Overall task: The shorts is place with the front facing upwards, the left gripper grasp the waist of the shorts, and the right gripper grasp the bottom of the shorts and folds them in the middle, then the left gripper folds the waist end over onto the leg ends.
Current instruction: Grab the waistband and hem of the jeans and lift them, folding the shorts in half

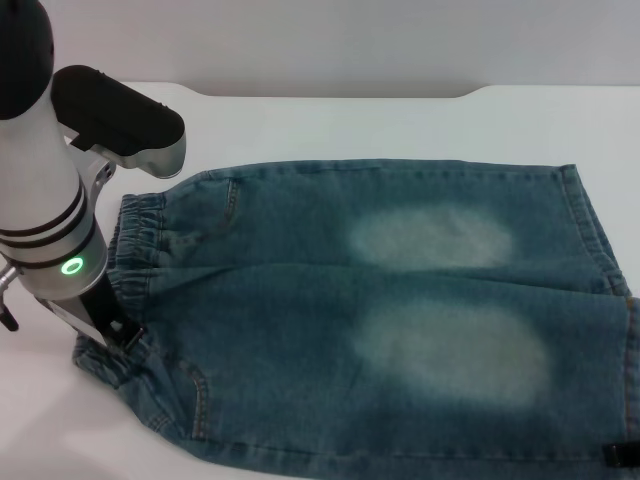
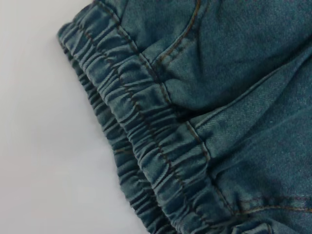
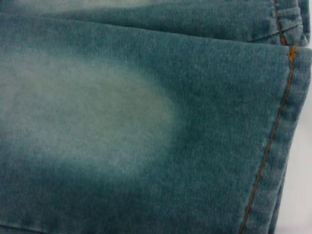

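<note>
The denim shorts (image 1: 380,300) lie flat on the white table, front up, with pale faded patches on both legs. The puckered elastic waist (image 1: 140,235) is at the left and the straight leg ends (image 1: 590,220) are at the right. My left gripper (image 1: 118,332) hangs low at the near part of the waist, just over the band. The left wrist view shows the gathered waist (image 2: 146,141) close up, with no fingers in it. Only a dark tip of my right gripper (image 1: 622,453) shows at the near leg's hem. The right wrist view shows that stitched hem (image 3: 273,141) close up.
The white table (image 1: 400,120) runs bare behind the shorts and to their left. Its far edge has a notch at the back. The left arm's wrist housing (image 1: 120,120) stands over the far left corner of the waist.
</note>
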You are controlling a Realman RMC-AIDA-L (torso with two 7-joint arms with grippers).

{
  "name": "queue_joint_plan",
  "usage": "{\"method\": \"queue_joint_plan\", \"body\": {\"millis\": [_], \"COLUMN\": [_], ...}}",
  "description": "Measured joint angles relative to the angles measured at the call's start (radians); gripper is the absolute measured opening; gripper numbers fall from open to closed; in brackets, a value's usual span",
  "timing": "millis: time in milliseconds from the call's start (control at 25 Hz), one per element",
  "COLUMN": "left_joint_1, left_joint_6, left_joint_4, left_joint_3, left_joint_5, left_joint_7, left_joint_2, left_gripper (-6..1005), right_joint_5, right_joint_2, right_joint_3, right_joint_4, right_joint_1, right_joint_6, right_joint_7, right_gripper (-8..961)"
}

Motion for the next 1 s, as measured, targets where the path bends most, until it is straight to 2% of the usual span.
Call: {"method": "queue_joint_plan", "body": {"millis": [560,760,960,1000], "left_joint_1": [0.0,0.0,0.0,0.0], "left_joint_6": [0.006,0.008,0.011,0.012], "left_joint_4": [0.003,0.014,0.015,0.012], "left_joint_3": [0.005,0.01,0.011,0.01], "left_joint_5": [0.001,0.001,0.001,0.001], "left_joint_7": [0.0,0.0,0.0,0.0], "left_joint_2": [0.0,0.0,0.0,0.0], "left_gripper": [105,108,112,113], "right_joint_5": [0.004,0.018,0.052,0.057], "right_joint_2": [-0.004,-0.004,-0.005,-0.005], "right_joint_3": [0.0,-0.003,0.002,0.003], "right_joint_4": [-0.027,-0.041,-0.031,-0.03], "right_joint_1": [0.01,0.015,0.016,0.017], "right_joint_6": [0.007,0.008,0.009,0.009], "right_joint_7": [-0.044,-0.067,-0.081,-0.083], "right_gripper": [433,205,20,20]}}
